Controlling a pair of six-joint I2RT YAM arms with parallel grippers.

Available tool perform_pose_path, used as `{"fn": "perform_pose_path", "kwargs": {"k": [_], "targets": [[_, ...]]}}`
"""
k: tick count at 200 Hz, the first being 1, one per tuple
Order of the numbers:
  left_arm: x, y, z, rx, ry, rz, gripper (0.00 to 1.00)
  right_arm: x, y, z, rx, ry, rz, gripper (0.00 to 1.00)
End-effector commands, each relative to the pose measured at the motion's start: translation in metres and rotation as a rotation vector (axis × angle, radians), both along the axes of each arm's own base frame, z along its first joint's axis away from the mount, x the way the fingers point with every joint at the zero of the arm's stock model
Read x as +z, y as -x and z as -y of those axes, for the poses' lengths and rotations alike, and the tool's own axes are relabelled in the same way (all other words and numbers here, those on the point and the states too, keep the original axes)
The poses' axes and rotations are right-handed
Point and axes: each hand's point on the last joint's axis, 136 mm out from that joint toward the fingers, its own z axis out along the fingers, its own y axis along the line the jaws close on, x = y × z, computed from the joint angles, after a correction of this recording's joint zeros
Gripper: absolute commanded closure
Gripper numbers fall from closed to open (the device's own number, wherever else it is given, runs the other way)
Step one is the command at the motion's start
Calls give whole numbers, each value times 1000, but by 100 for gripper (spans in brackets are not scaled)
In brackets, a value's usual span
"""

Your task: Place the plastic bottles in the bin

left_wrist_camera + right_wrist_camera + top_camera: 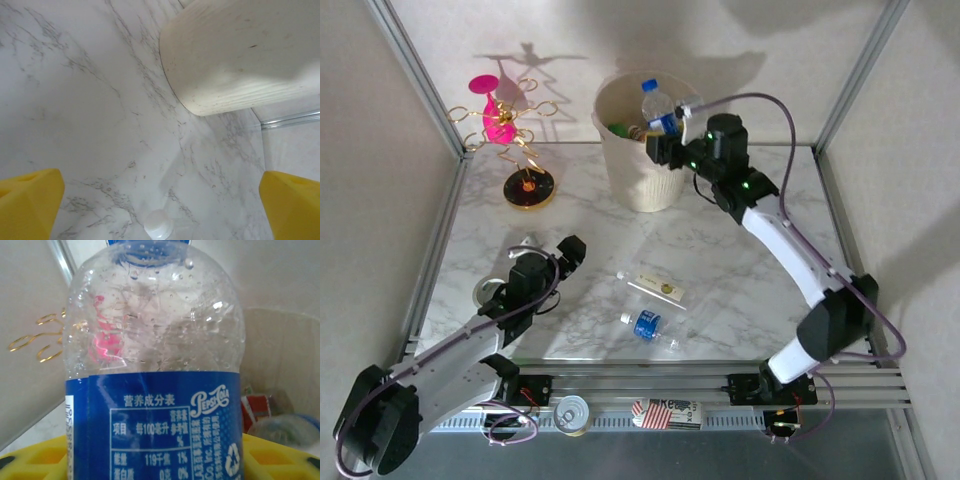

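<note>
Well, the right claw (666, 124) is up at the far edge of the table (740, 250), pinching a blue-labelled bottle (657, 100) upright over the mouth of the bin (638, 175). The bottle's cap stands above the lined rim, with other bottles inside below it, a green one (618, 128) among them. From the right wrist the label (160, 425) reads clearly: the Pepsi-Cola script in white on blue, a nutrition box headed 营养成分表, and a recycling mark at the lower right, with droplets on the clear shoulder above. Inside the bin behind it, a red label shows, too blurred to read. The bin sits hard against the back of the table, the wire ornament stand (510, 125) off in the far left corner, and bare marble lies between them. The left claw (572, 252) hangs low over the near left of the table, its yellow fingers (27, 205) spread wide with nothing between them but marble and a white cap (159, 224) at the bottom edge of its view. Two bottles lie mid-table, close together: a clear bottle (655, 288) with a cream label and a smaller blue-banded bottle (648, 325), with open room all round them. A tin can (570, 412) rests on the front rail.
</note>
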Motion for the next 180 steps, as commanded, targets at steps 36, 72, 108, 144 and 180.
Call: {"fn": "perform_pose_path", "kwargs": {"k": [36,72,108,144,180], "targets": [[-7,19,-27,67,-38,-6,0,-17,-84,-16,-116,-3,-66,56],[-10,28,-35,93,-15,0,0,-14,-110,-30,-117,-5,-77,40],[-8,31,-39,105,-8,9,0,4,-108,-26,-131,-24,-52,20],[-3,29,-36,98,8,20,0,21,-88,-15,-132,-16,-16,16],[2,25,-25,58,43,33,0,23,-48,-6,-90,3,-1,15]]}}
